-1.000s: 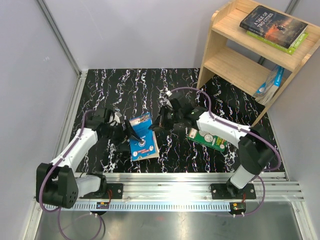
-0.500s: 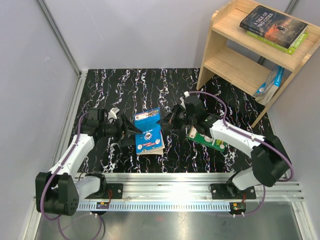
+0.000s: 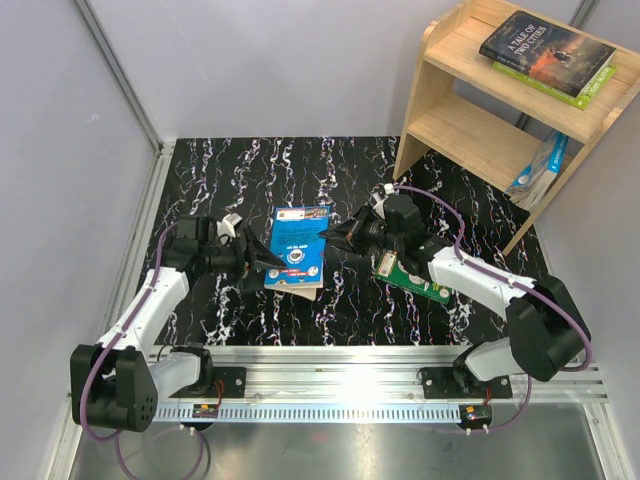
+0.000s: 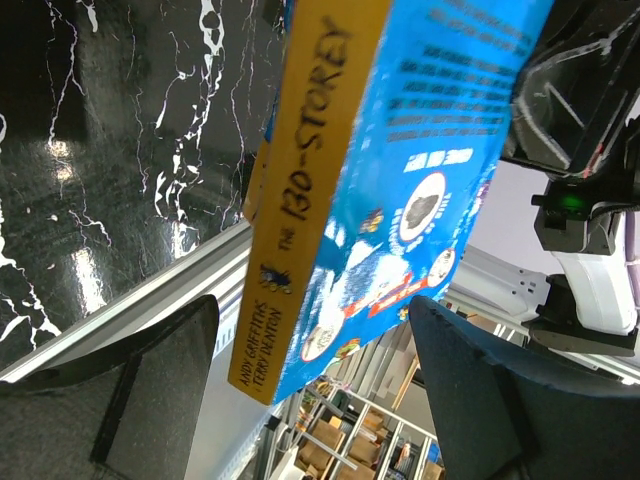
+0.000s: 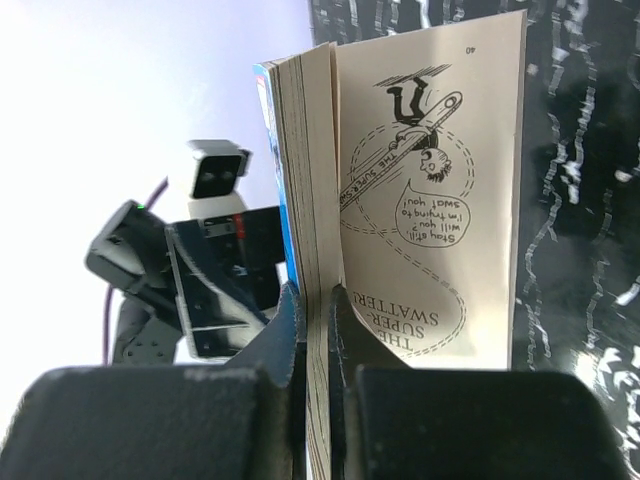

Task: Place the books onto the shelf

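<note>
1. Top external view is showing the blue book (image 3: 296, 250) hanging above the table (image 3: 230, 170) mid-scene, between the two grippers. Its long axis is running roughly near to far.
2. The right gripper (image 3: 337, 234) is clamping the book's right edge, and the left gripper (image 3: 262, 262) is sitting at its near left corner.
3. The shelf (image 3: 422, 95) is standing far right, well apart from the blue book, and is already carrying a dark book (image 3: 545, 45). The right arm is nearer, so the carry probably falls to it.
4. Right wrist view is adding what the overhead hides: the fingers (image 5: 352, 330) are pinching narrowly on a wad of pages, while one illustrated page (image 5: 430, 200) is fanning loose.
5. Left wrist view is showing the left jaws standing wide on either side of the yellow spine (image 4: 300, 200), seemingly without touching it, though the angle is poor.
6. A green book (image 3: 412, 278) is lying on the table under the right arm.
</note>
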`<state>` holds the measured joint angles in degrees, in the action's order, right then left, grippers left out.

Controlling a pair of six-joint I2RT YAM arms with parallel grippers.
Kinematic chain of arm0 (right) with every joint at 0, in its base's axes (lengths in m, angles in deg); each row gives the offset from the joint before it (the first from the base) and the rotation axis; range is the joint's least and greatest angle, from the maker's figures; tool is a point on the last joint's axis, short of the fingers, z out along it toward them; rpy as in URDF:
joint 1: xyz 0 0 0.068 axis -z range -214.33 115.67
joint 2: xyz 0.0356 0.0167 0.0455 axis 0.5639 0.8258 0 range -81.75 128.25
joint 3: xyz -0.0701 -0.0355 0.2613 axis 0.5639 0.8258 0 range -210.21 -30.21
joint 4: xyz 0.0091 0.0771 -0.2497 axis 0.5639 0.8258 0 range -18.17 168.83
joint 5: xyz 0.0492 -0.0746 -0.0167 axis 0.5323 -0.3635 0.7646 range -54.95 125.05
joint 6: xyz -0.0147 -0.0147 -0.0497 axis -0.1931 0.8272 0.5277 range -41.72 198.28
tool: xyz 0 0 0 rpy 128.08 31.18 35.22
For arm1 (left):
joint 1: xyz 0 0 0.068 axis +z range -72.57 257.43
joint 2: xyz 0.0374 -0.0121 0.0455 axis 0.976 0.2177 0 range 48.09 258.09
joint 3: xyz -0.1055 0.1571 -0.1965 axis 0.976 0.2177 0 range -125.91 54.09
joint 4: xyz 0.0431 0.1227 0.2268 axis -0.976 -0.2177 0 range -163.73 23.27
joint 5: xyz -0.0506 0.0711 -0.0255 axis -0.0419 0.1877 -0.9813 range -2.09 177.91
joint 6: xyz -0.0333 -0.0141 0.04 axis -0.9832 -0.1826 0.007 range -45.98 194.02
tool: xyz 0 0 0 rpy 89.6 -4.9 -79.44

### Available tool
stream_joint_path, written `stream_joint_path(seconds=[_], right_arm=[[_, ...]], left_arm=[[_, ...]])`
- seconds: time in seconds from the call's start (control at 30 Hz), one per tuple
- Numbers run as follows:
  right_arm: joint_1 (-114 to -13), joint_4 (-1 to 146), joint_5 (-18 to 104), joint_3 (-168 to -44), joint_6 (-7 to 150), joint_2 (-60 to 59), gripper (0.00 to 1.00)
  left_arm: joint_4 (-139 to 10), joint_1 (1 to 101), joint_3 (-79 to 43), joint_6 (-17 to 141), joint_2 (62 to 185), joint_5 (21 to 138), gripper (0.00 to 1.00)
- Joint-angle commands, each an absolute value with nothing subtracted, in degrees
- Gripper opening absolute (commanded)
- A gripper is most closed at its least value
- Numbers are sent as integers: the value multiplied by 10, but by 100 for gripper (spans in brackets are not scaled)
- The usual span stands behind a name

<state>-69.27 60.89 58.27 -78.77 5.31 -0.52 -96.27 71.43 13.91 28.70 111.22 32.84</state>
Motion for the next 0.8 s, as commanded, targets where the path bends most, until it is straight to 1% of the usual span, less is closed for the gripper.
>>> stream_joint_path(seconds=[0.0,0.23,0.33,0.37,0.4,0.43,0.47,0.67,0.7,0.73,0.77], right_arm=[[-690,511,604,-801,18,-23,0],[-691,485,614,-777,7,-9,0],[-694,475,622,-767,6,2,0],[-696,476,621,-764,8,4,0],[-697,476,620,-761,8,4,0],[-697,476,618,-756,8,6,0],[-697,474,612,-752,6,7,0],[-697,477,601,-749,1,21,0],[-697,486,607,-764,7,27,0],[-697,549,611,-780,18,30,0],[-697,601,611,-802,66,32,0]], left_arm=[[-949,713,127,288,1113,303,80],[-905,713,124,254,1113,285,77],[-905,713,113,255,1118,286,72],[-902,713,107,253,1121,283,47],[-900,712,104,253,1122,282,36],[-902,713,100,252,1122,281,22],[-903,713,97,255,1123,281,0],[-946,713,80,300,1118,301,0],[-978,712,64,315,1118,308,0],[-1001,712,50,333,1119,337,0],[-1027,711,35,375,1122,357,0]])
